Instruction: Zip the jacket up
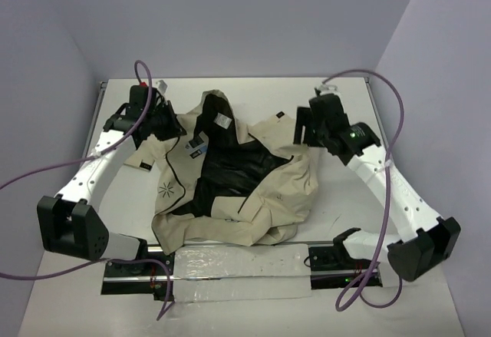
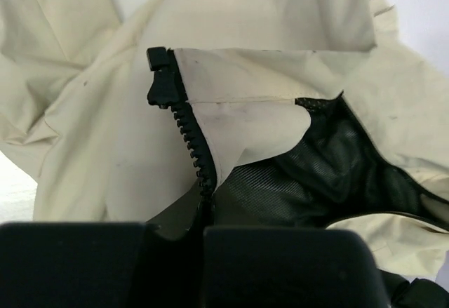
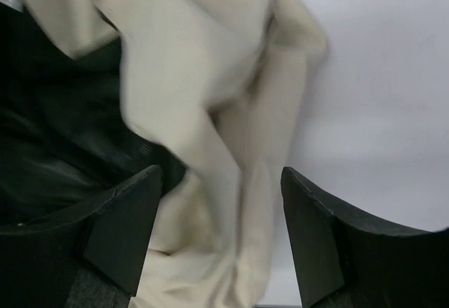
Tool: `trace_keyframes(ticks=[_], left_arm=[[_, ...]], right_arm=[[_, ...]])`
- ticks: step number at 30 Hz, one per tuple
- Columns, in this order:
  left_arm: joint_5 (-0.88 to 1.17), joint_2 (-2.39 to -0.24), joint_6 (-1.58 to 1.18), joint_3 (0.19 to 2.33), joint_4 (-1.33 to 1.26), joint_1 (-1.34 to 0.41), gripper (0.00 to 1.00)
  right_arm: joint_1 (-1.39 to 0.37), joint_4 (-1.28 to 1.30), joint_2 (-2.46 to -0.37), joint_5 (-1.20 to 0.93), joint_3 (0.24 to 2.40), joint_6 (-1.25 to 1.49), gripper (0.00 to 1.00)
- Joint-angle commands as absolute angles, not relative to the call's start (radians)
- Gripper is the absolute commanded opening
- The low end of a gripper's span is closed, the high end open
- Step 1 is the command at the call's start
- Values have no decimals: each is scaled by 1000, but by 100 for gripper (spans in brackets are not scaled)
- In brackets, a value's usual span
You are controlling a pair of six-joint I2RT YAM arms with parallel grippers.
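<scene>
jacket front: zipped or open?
Open. Jacket lies spread, black lining exposed between its front panels; left wrist view shows zipper teeth on one loose edge, unjoined.

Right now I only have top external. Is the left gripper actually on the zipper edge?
Observer: Yes, going by the left wrist view. The left gripper is shut on the jacket, with the zipper teeth running down between its fingers.
Operator: Slider near it?
Observer: A black zipper piece sits at the far end of those teeth, apart from the fingers. I cannot tell whether it is a slider or an end stop.
Operator: Right side?
Observer: The right gripper is open. Beige fabric shows in the gap between its fingers, unclamped, and the view is blurred.
</scene>
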State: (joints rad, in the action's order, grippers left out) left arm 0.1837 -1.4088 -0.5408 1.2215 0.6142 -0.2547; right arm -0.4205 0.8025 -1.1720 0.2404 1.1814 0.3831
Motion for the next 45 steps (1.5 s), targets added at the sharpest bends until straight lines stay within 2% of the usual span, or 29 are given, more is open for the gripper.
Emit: trace_keyframes(ticks=[1,4,9,11,15,18,19,20,22,30,35,36,37,38,39,41,42,45], left_arm=[[144,-1353,-528,1298,601,-253,0],[138,-1336,-538,1298,595,-255,0],[135,-1325,-538,1291,600,-255,0],[135,-1319,-538,1285,602,-255,0],[146,-1299,-549,1250,588,-255,0],[153,-1282,-551,1232,588,-255,0],[153,-1276,-550,1224,590,-255,0],[150,-1269,-549,1217,594,-255,0],[147,-1260,-549,1214,598,-255,0],[138,-1262,-553,1221,587,-258,0],[133,-1282,-551,1239,581,-278,0],[133,-1283,-552,1239,579,-280,0],[137,-1288,-552,1239,573,-282,0],[140,-1294,-553,1240,570,-284,0],[146,-1298,-556,1242,567,-286,0],[153,-1305,-558,1243,564,-291,0],[152,-1306,-559,1245,566,-295,0],[142,-1297,-559,1245,574,-302,0]], right_arm=[[-526,860,-1343,317,1429,284,77],[-623,947,-1514,396,1560,219,82],[-648,1015,-1834,455,1767,169,90],[-639,995,-1914,494,1798,147,96],[-583,954,-2088,477,1868,160,96],[-558,910,-2143,486,1870,197,73],[-557,897,-2135,493,1863,209,53],[-556,876,-2111,499,1848,221,29],[-551,825,-2040,470,1786,243,1],[-456,665,-1711,367,1637,321,0],[-397,633,-1663,249,1570,296,0],[-396,649,-1685,230,1592,287,1],[-397,704,-1742,205,1644,267,22],[-398,775,-1797,185,1693,241,56],[-401,819,-1862,179,1750,225,78],[-409,856,-1931,187,1805,203,94],[-410,864,-1988,188,1844,184,99],[-410,881,-2100,187,1919,124,100]])
